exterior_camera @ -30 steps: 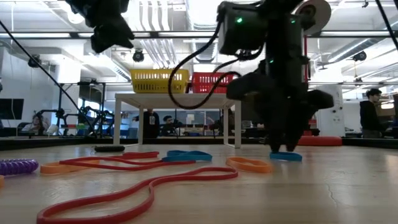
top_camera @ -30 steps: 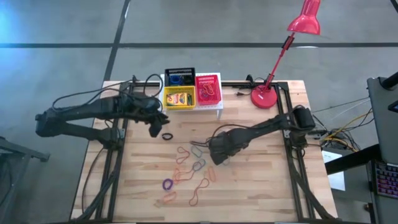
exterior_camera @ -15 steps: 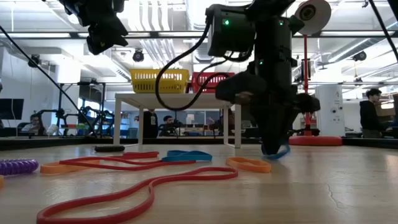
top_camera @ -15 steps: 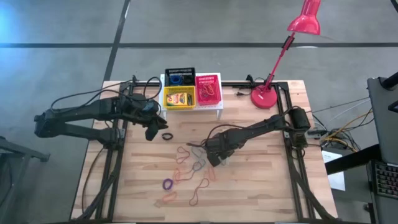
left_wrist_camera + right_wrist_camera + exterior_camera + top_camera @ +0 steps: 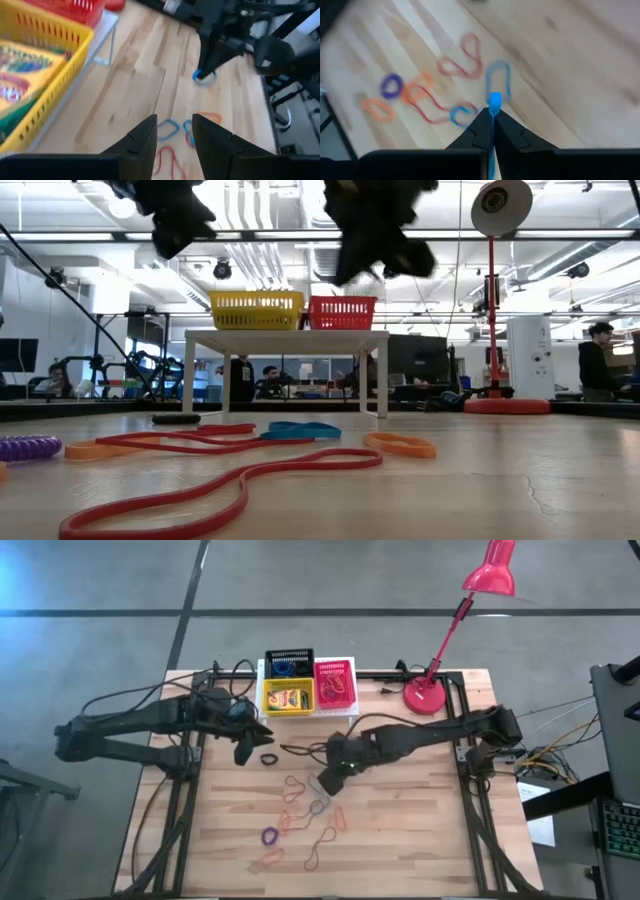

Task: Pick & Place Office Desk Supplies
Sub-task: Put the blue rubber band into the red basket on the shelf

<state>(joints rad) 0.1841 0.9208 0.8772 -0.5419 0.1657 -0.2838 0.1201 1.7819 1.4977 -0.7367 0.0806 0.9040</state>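
My right gripper (image 5: 492,120) hangs above the middle of the table, shut on a blue rubber band (image 5: 494,99). Below it, several more rubber bands (image 5: 305,815) in orange, red, blue and purple lie flat on the wood, with a black one (image 5: 268,759) farther left. On the white stand (image 5: 352,712) at the far edge sit a black basket (image 5: 289,664), a red basket (image 5: 335,685) and a yellow basket (image 5: 288,697) holding a crayon box (image 5: 25,60). My left gripper (image 5: 172,134) hovers open near the stand's left front with nothing between its fingers. My right gripper pinches the blue rubber band between its two fingertips (image 5: 482,125), and a short loop of the band (image 5: 204,76) sticks out past them. The fingers slant down from the table's right side. The band is lifted clear of the table and hangs slack.
A red desk lamp (image 5: 428,692) stands at the far right, its head raised beyond the table's far edge. The right half of the table (image 5: 430,810) is bare wood. In the low view a long red band (image 5: 200,480) and an orange one (image 5: 400,445) lie near the front.
My right gripper has shut on the blue rubber band on the table, then risen with it and drawn a little toward the left and the stand, tipping as it went. The band is now lifted clear of the wood.
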